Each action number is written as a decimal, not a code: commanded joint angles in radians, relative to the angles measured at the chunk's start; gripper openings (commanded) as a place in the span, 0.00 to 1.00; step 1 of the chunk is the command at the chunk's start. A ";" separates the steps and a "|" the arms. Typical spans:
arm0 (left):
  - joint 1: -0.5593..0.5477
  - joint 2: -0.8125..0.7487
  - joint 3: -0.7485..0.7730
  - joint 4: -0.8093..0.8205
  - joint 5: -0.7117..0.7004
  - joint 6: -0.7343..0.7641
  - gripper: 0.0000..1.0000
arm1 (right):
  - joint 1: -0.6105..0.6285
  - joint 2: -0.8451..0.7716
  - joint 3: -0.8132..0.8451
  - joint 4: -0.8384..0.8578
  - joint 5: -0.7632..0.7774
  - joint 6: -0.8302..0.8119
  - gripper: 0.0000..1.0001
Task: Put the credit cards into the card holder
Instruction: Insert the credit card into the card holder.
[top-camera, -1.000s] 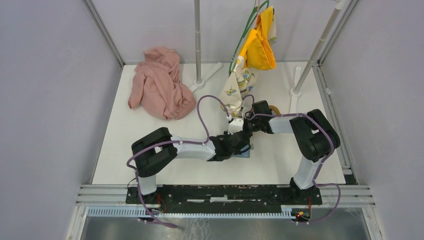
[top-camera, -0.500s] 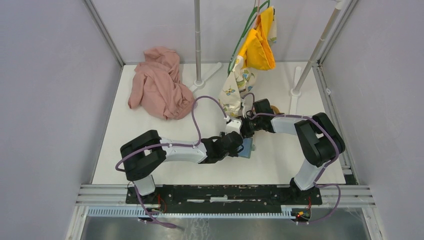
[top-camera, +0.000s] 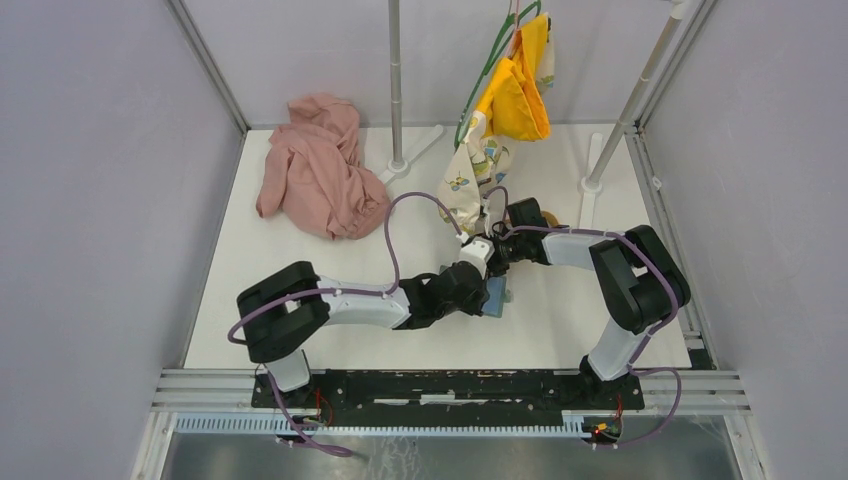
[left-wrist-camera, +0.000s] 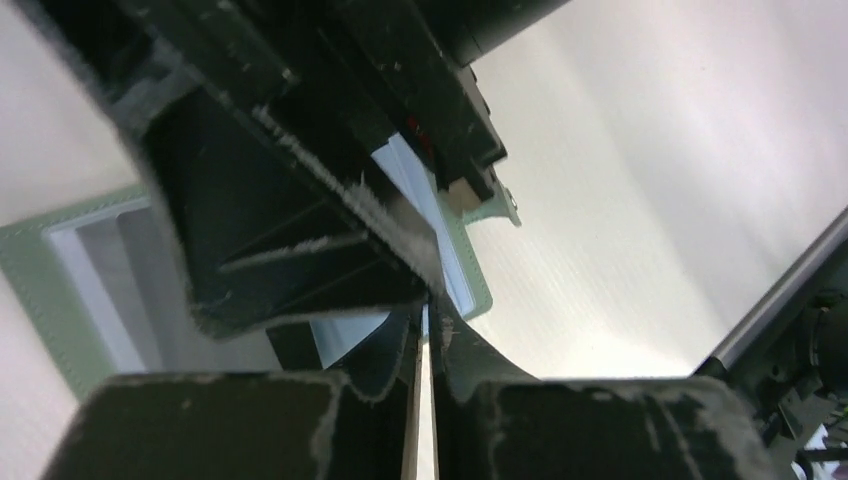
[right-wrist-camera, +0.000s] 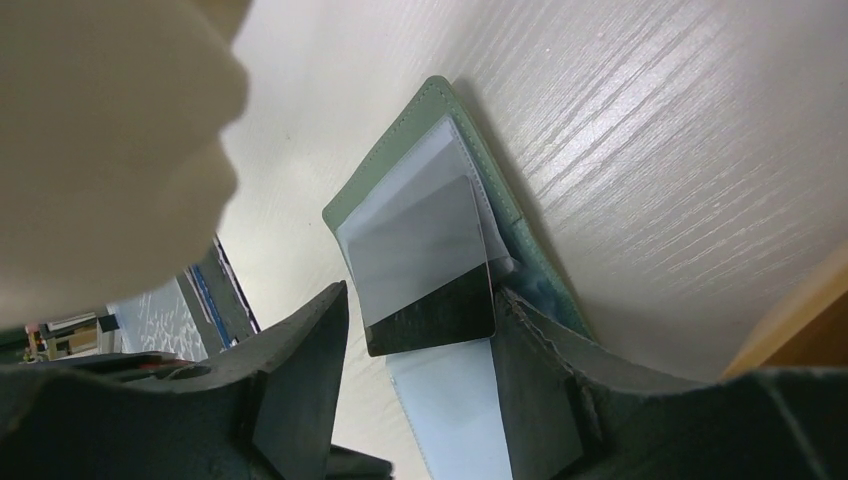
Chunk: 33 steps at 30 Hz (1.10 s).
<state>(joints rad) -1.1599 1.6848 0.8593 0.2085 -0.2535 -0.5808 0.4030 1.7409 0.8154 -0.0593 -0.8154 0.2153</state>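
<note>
Right gripper (right-wrist-camera: 425, 335) is standing released, its dark jaws straddling a glossy black card (right-wrist-camera: 430, 290) that is sticking half out of the stitched green wallet (right-wrist-camera: 385, 152) lying on the white grained counter (right-wrist-camera: 640, 120). Left gripper (left-wrist-camera: 424, 325) is sitting clenched to a slit over the wallet.

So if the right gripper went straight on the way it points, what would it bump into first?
Most likely the dark credit card: it sits straight ahead between the open fingers of the right gripper, partly tucked into the green card holder on the table. How close it is, I cannot tell.
</note>
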 joint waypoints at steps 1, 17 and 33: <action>0.009 0.082 0.074 0.021 -0.062 0.036 0.09 | -0.007 -0.030 0.010 -0.006 -0.008 -0.008 0.59; 0.067 0.097 0.064 -0.055 -0.200 -0.022 0.09 | -0.021 -0.047 0.049 -0.102 0.017 -0.085 0.64; 0.066 -0.204 -0.173 0.149 0.024 0.095 0.20 | -0.063 -0.218 0.018 -0.179 0.001 -0.319 0.60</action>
<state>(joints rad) -1.0950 1.6199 0.7448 0.2508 -0.2741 -0.5491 0.3428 1.6119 0.8440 -0.2276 -0.8097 0.0235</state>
